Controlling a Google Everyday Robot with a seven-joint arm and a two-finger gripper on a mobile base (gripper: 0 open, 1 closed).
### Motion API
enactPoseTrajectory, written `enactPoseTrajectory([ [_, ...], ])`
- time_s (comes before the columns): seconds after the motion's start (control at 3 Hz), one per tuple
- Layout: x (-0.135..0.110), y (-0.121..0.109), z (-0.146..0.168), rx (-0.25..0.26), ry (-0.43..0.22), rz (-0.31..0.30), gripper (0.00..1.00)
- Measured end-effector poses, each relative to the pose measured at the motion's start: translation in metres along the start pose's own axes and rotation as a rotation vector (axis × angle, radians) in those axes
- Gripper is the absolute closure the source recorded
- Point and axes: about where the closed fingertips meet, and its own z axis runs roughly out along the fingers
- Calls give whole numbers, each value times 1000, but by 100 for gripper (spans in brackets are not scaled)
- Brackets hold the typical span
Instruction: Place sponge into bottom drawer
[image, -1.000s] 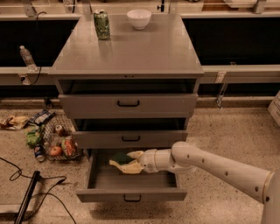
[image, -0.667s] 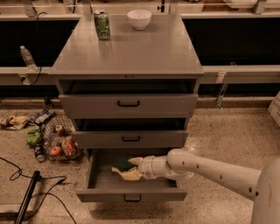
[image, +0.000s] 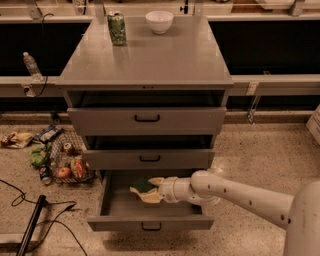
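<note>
Still clamped on the yellow foam sponge with green scouring layer (image: 142, 185), end effector (image: 151, 190) remains inside the open grey metal bottom drawer (image: 150, 223), lower than earlier.

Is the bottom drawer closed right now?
No, the bottom drawer is pulled wide open, and the gripper holds the sponge inside it.

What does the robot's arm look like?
The arm is a smooth white tube with small dark dots along it. Its gripper, at the open bottom drawer, has pale cream fingers on a round white wrist. No cables show.
</note>
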Motion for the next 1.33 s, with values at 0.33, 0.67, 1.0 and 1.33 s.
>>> enactPoseTrajectory([
  [0.33,44,-12,37,-40,47,7,100],
  [0.67,88,-33,80,-49,121,-37,98],
  [1.0,116,-53,105,38,161,-70,86],
  [1.33,133,-81,116,138,192,-113,63],
])
